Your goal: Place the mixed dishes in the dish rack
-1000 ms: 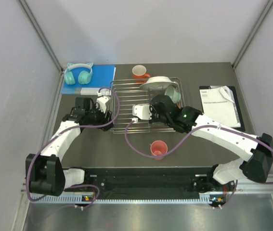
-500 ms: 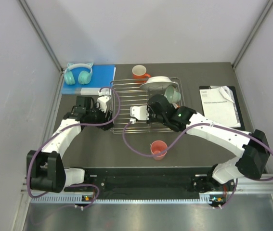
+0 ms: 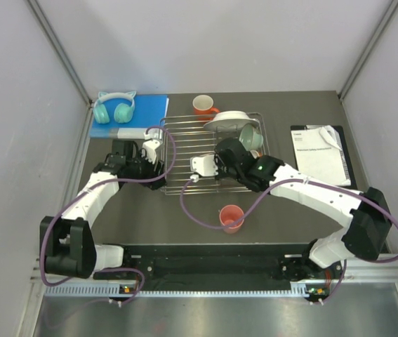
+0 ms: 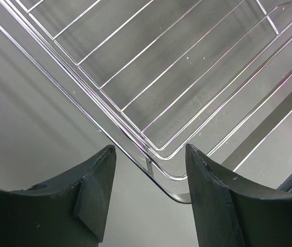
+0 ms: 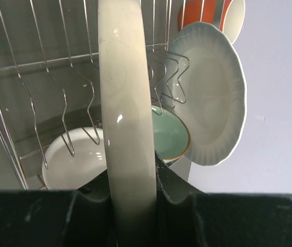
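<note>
We are pinching the plate (image 5: pixel 126 92) by its rim in the right tool (image 5: pixel 133 177); it is probably stiff, slick and breakable. The left tool (image 4: pixel 148 154) is gaping, gripping nothing.

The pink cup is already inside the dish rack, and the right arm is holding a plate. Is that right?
Not quite. The pink cup is not inside the dish rack. It stands on the table, on the near side of the rack, as the top external view shows. The rest is right: the right end effector is holding a plate.
</note>
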`<state>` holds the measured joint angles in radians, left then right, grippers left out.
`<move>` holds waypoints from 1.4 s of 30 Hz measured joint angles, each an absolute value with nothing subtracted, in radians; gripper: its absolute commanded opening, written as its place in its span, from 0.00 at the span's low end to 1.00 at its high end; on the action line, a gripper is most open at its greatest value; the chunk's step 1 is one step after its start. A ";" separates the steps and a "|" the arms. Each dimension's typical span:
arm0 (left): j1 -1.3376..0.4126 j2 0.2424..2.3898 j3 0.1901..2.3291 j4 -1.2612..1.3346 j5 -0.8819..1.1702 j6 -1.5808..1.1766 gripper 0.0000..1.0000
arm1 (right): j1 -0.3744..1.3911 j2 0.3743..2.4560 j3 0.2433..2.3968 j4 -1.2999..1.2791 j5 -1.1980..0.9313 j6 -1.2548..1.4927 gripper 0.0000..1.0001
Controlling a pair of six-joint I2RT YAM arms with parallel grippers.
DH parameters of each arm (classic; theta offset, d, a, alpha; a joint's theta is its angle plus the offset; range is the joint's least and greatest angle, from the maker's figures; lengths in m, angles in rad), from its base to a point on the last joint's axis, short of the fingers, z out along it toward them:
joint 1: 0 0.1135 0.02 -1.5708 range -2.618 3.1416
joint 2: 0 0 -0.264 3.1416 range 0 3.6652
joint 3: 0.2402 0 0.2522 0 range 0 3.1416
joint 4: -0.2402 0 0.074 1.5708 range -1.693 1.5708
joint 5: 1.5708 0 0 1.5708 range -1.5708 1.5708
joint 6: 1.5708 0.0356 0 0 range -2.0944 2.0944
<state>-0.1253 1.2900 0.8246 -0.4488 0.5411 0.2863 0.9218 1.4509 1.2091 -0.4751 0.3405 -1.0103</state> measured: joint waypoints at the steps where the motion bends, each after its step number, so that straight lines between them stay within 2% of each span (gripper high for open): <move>1: -0.125 1.290 0.825 -0.449 0.542 0.287 0.61 | 0.922 1.451 1.209 -0.480 0.342 -1.014 0.00; 18: -0.125 1.292 0.826 -0.449 0.542 0.287 0.60 | 0.918 1.550 1.209 -0.464 0.413 -1.044 0.01; 21: -0.125 1.292 0.826 -0.449 0.542 0.288 0.60 | 0.918 1.552 1.209 -0.462 0.416 -1.044 0.07; 28: -0.125 1.292 0.826 -0.448 0.542 0.290 0.60 | 0.921 1.567 1.214 -0.452 0.446 -1.039 0.32; 36: -0.125 1.292 0.828 -0.449 0.540 0.302 0.60 | 0.913 1.615 1.251 -0.454 0.475 -0.983 0.36; 37: -0.125 1.292 0.828 -0.450 0.540 0.303 0.60 | 0.913 1.615 1.251 -0.455 0.475 -0.976 0.41; 39: -0.125 1.292 0.829 -0.450 0.540 0.310 0.60 | 0.913 1.615 1.251 -0.457 0.476 -0.962 0.41; 42: -0.125 1.292 0.830 -0.452 0.539 0.315 0.60 | 0.913 1.615 1.252 -0.466 0.476 -0.941 0.48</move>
<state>-0.1249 1.2922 0.8303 -0.4519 0.5388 0.3153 0.9131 1.6150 1.2518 -0.4664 0.4755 -0.9405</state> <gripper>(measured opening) 0.600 0.425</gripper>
